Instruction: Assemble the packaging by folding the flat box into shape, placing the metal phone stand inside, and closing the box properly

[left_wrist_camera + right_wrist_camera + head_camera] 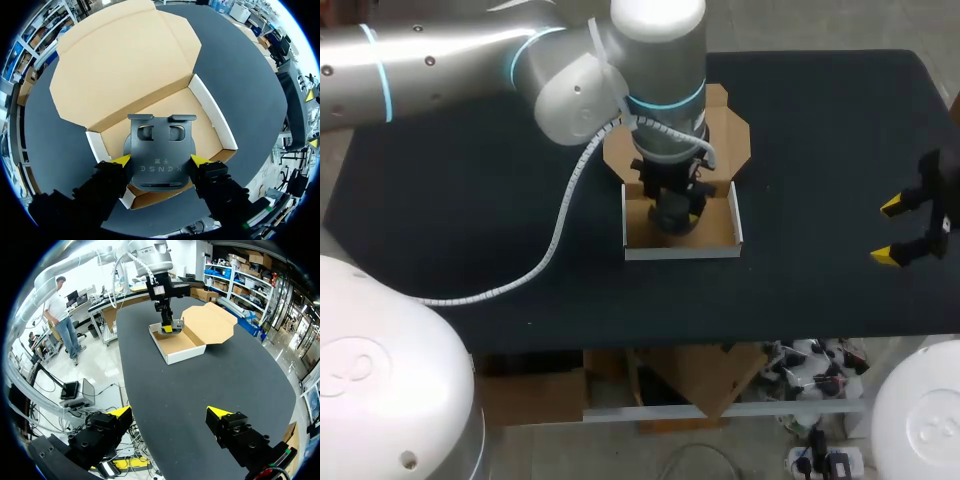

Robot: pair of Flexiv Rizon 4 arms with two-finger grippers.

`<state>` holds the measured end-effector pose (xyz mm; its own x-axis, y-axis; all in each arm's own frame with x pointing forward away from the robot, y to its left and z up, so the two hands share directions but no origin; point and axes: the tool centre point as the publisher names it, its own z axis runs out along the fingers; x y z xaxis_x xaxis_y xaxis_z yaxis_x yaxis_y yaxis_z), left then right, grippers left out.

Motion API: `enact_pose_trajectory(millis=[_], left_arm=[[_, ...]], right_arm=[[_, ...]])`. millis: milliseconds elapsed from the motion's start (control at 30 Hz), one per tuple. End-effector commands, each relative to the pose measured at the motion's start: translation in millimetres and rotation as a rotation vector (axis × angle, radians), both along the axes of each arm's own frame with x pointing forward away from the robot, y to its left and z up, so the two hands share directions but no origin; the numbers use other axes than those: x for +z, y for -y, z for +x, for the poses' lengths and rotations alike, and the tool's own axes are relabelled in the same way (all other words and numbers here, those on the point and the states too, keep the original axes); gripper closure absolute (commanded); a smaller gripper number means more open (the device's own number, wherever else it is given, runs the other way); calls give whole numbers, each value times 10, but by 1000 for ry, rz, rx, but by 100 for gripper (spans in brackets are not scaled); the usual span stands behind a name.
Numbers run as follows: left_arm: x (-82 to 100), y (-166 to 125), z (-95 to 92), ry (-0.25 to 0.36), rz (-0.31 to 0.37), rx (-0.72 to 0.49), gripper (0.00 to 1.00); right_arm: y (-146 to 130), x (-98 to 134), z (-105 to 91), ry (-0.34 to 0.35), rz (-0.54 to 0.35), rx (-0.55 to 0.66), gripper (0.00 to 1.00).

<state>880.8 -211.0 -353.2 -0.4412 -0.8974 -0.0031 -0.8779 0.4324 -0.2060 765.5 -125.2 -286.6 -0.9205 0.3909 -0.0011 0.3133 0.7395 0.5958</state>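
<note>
Two steps left, I reckon: box [682,250] is folded, left gripper [160,161] pinches the phone stand [159,142] down in it, lid [125,65] wide open.

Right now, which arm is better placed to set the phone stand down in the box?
Left. The left pincer is shut on the phone stand, right over the open box. The right pincer is open and empty, far off to the side.
</note>
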Motion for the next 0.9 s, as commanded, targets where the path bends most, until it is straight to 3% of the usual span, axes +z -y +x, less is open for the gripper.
enact_pose_trajectory(millis=[33,400,833,867,900], left_arm=[[-92,62,31,-7,3,-1,100],[-278,145,54,-22,7,-19,100],[-348,171,152,-37,10,-2,100],[-347,168,155,-37,10,0,75],[-348,165,159,-38,10,2,64]], right_arm=[[7,-3,-9,3,2,0,0],[7,-3,-9,3,2,0,0],[7,-3,-9,3,2,0,0],[7,-3,-9,3,2,0,0],[7,-3,-9,3,2,0,0]])
